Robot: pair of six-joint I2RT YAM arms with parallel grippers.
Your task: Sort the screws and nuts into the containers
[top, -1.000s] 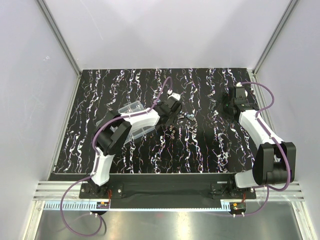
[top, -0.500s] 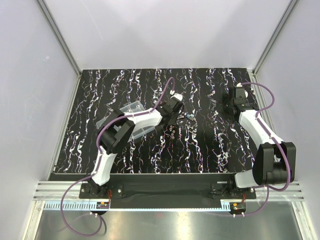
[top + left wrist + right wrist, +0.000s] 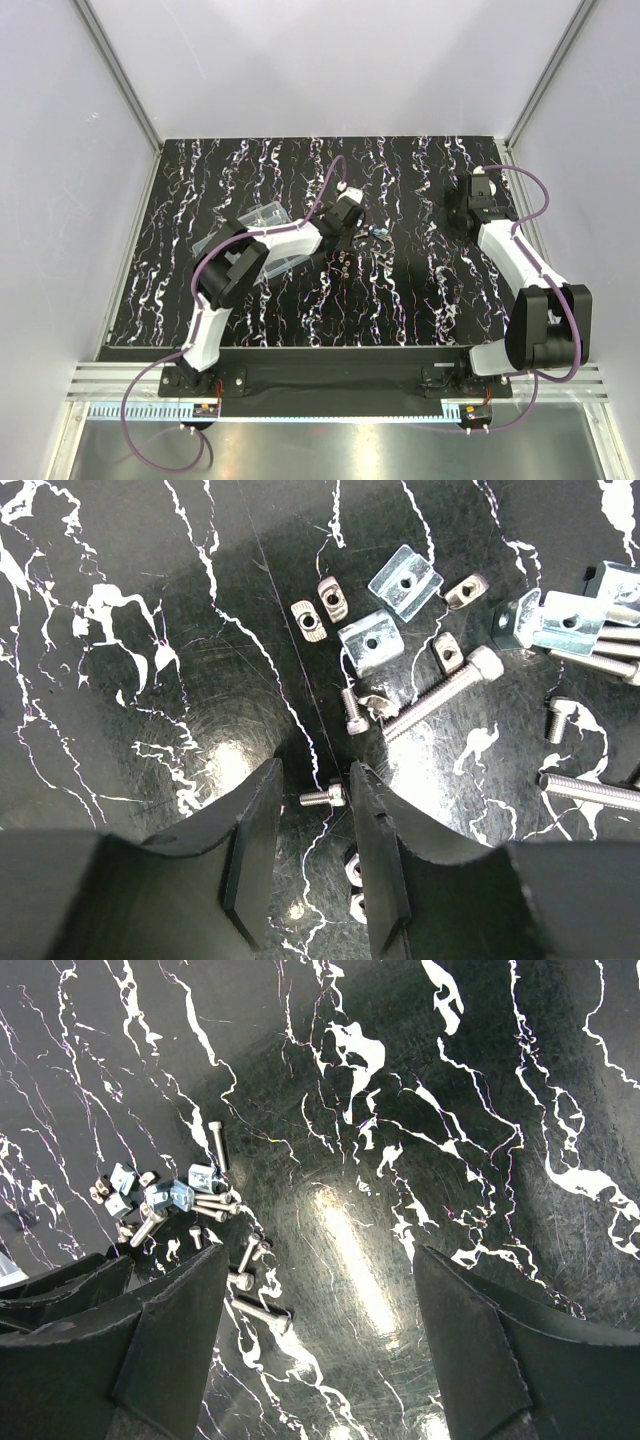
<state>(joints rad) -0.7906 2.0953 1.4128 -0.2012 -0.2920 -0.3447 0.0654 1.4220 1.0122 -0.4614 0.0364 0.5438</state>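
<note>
Most sorting looks undone: silvery screws (image 3: 440, 696) and block-shaped nuts (image 3: 372, 643) lie loose midway across the black marbled counter (image 3: 120, 730), the clear plastic organiser box (image 3: 262, 214) nearer its left edge. Your left pincer (image 3: 314, 772) narrowly straddles one short screw (image 3: 322, 797), grip unclear; your right pincer (image 3: 320, 1255) gapes empty.

Read the tabletop (image 3: 420, 300) as gloss black with irregular white marble-like streaks and faint purple threads. The screws (image 3: 440, 693) are bright silver. The nuts (image 3: 371, 643) are silver too, some a duller grey. The organiser box (image 3: 262, 215) is colourless clear plastic. The left arm (image 3: 285, 240) and right arm (image 3: 505, 255) are white with black joints, and their cables (image 3: 124, 408) are purple. The left gripper (image 3: 314, 770) and right gripper (image 3: 318, 1260) have matt black fingers (image 3: 250, 860). The walls (image 3: 330, 70) are plain pale grey.
</note>
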